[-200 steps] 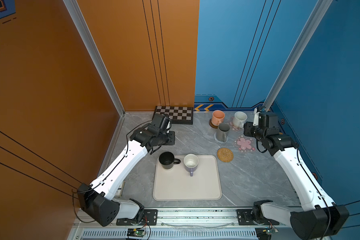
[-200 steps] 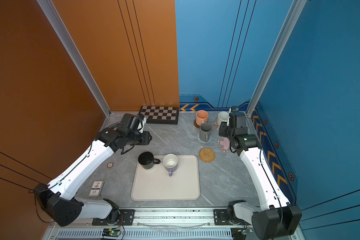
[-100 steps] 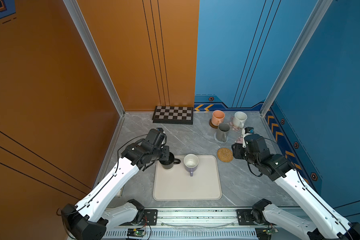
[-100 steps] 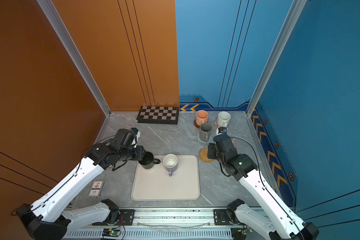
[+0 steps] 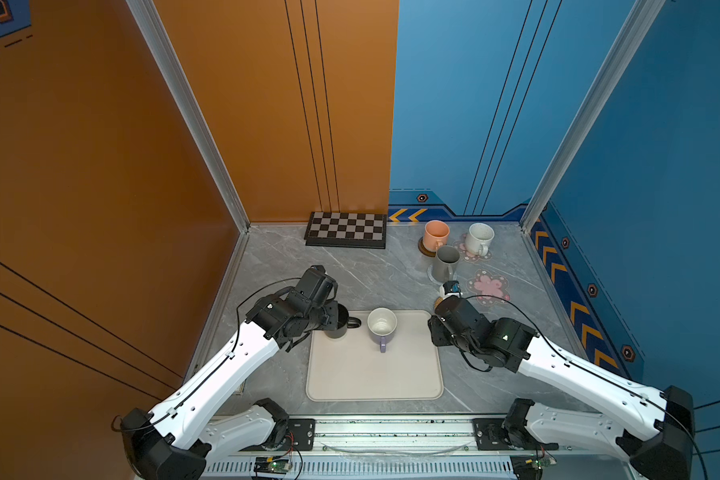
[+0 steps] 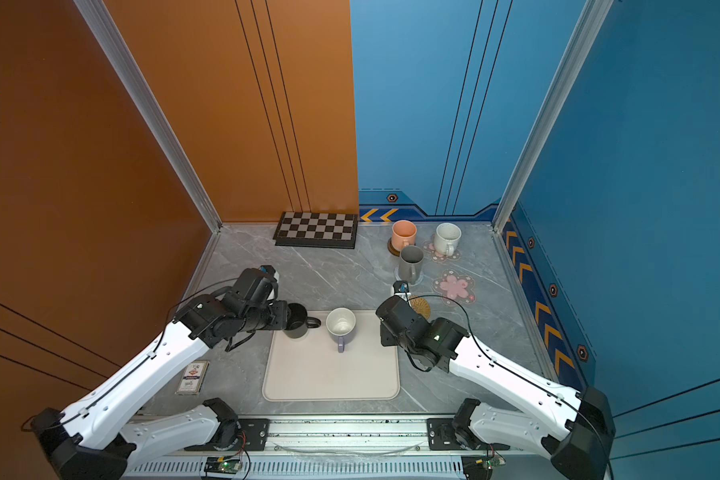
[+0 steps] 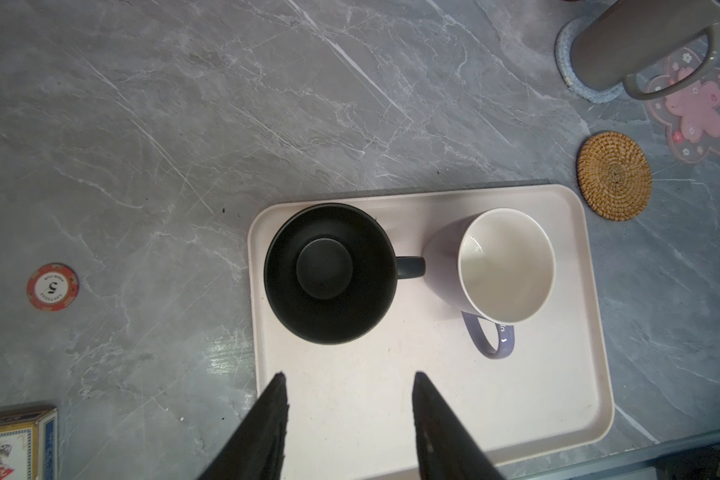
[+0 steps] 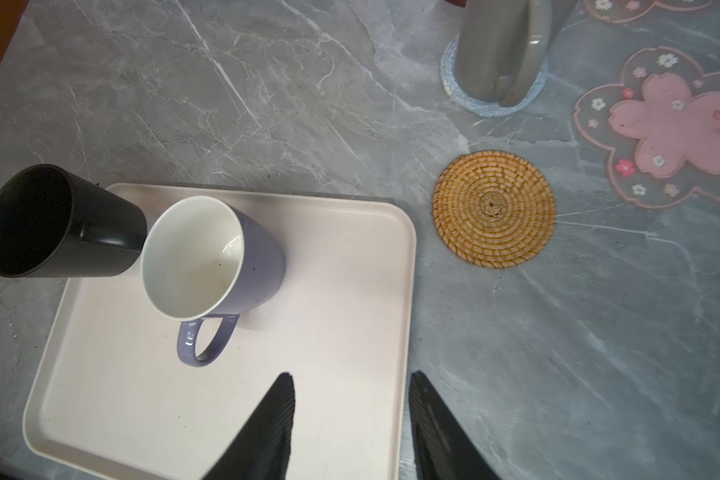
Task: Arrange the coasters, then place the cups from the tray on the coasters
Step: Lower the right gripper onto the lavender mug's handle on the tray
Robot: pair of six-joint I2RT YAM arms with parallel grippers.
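Left claw: open and empty, fingers spread above the tray, tips just short of the black mug.
Right claw: open as well, gripping nothing, poised over the tray edge on the side nearest the rattan coaster.
Black mug: upright at a corner of the tray, handle turned toward the lavender mug; touching it or only close, cannot tell.
Lavender mug: upright on the tray beside the black one, white inside empty.
Rattan coaster: bare, lying on the table just beside a corner of the tray.
Free blossom coaster: bare too, just past the rattan one.
Grey mug: seated on the light-blue crochet coaster, near both bare mats.
Back row, in a top view: peach mug on the dark-brown disc, speckled mug on the second blossom coaster.
Done, by the look of it: all five coasters laid out in one cluster, three mugs set on theirs.
Left to do: two mugs to lift off the tray and two bare mats to fill.
Likely step in hand: right claw moving in on the lavender mug.
Bystanders: chequered board at the back wall, poker chip and card box off to the tray's side.
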